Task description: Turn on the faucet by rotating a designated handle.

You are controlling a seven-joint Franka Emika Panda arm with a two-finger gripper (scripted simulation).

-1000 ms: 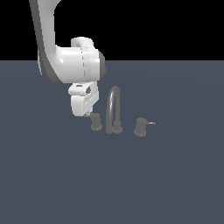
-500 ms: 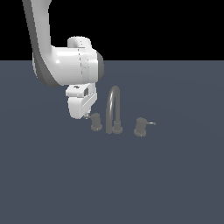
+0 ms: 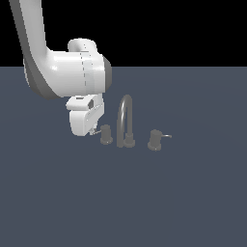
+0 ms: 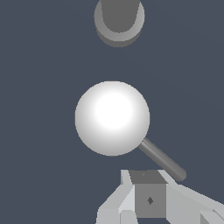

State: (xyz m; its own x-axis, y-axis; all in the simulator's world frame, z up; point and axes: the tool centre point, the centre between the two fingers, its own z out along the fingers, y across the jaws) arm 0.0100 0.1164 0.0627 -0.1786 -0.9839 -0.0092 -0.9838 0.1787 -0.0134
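The faucet (image 3: 125, 118) has a tall arched spout and two stubby knobs. The handle (image 3: 106, 135) is the knob on the exterior view's left; its lever rod points left and is mostly hidden behind my gripper (image 3: 92, 130). The twin knob (image 3: 155, 140) has its lever pointing right. In the wrist view the handle's brightly lit top (image 4: 112, 118) fills the middle, and its lever rod (image 4: 162, 159) runs out to end right beside my gripper (image 4: 148, 183). The fingers look pressed together and hold nothing. The spout (image 4: 119, 19) shows beyond the handle.
A plain dark grey floor (image 3: 144, 202) lies all round the faucet. My white arm (image 3: 62, 72) hangs above and to the exterior view's left of the handle.
My hand has moved a little down and toward the exterior view's left, ending low beside the handle's lever. The handle's lever has turned a little.
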